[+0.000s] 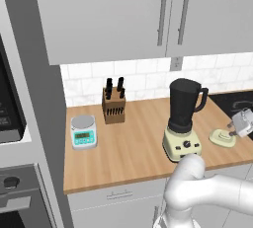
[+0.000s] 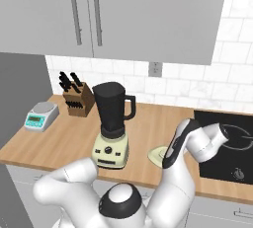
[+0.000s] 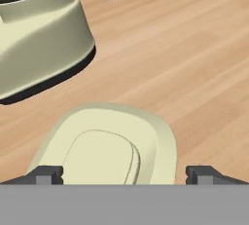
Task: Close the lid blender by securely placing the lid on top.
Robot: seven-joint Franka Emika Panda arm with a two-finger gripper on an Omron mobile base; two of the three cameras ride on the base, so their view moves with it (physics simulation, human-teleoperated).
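1. The lid lies flat on the wooden counter, just beside the blender at the blender's 3 o'clock in the left base view.
2. In the hand view the lid sits at 6 o'clock, its raised centre knob facing up, with the blender's cream base at 10 o'clock.
3. The tool hangs low over the lid, tilted toward it; in the hand view the tool has its two dark fingertips standing wide apart, one on each side of the lid, with nothing clamped between them.
4. Whether the fingertips touch the lid or the counter cannot be told.
5. The blender stands upright with its dark jar open at the top and its handle pointing toward 3 o'clock in the left base view.
6. In the right base view the lid shows partly behind the arm's forearm, at the blender's 4 o'clock.
7. A wooden knife block stands at the back of the counter, at the blender's 10 o'clock.
8. A teal-and-white kitchen scale sits well apart from the blender, at its 9 o'clock.
9. A dark cooktop lies at the counter's 3 o'clock end.
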